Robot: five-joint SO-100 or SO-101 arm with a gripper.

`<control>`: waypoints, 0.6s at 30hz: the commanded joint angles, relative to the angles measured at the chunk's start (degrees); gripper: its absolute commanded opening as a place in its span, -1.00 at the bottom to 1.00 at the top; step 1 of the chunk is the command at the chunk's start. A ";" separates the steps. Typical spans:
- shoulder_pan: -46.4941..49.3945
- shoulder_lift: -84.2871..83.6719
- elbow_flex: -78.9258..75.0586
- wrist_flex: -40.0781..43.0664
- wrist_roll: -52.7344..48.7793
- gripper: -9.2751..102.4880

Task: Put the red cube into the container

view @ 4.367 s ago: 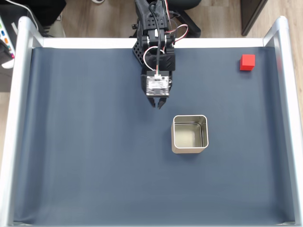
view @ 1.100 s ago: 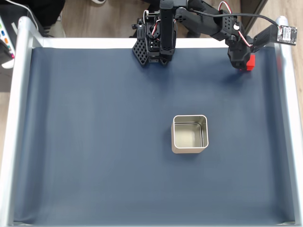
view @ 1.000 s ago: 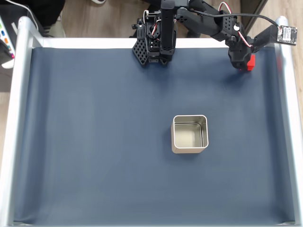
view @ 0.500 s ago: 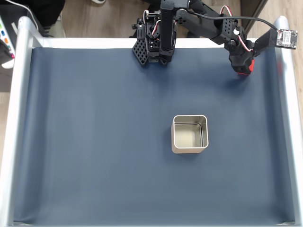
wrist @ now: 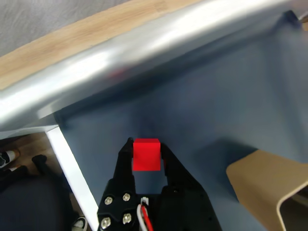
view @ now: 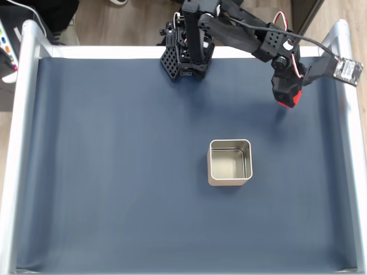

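The red cube (wrist: 146, 154) sits between my black fingers in the wrist view, lifted off the dark blue mat. In the fixed view only a sliver of the red cube (view: 291, 102) shows under the gripper (view: 288, 97), which is shut on it near the mat's upper right. The container (view: 230, 162), a square silver-beige tin with shiny inner walls, stands open and empty near the mat's middle, down and to the left of the gripper. In the wrist view a corner of the container (wrist: 269, 185) shows at the lower right.
A silver metal rail (view: 351, 132) borders the mat on the right, close to the gripper, and another rail (view: 17, 143) runs along the left. The arm's black base (view: 186, 54) stands at the top edge. The mat (view: 114, 172) spreads flat around the tin.
The gripper reached the cube at the mat's upper right, shut on it and has lifted it, moving down and slightly left toward the middle. The tin has not moved.
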 commanded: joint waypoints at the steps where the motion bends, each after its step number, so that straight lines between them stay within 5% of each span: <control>1: 3.08 3.69 -6.59 4.66 2.55 -0.83; 8: 11.34 5.54 -17.23 16.87 5.10 -0.83; 18: 29.62 8.61 -21.80 19.95 -0.44 -0.83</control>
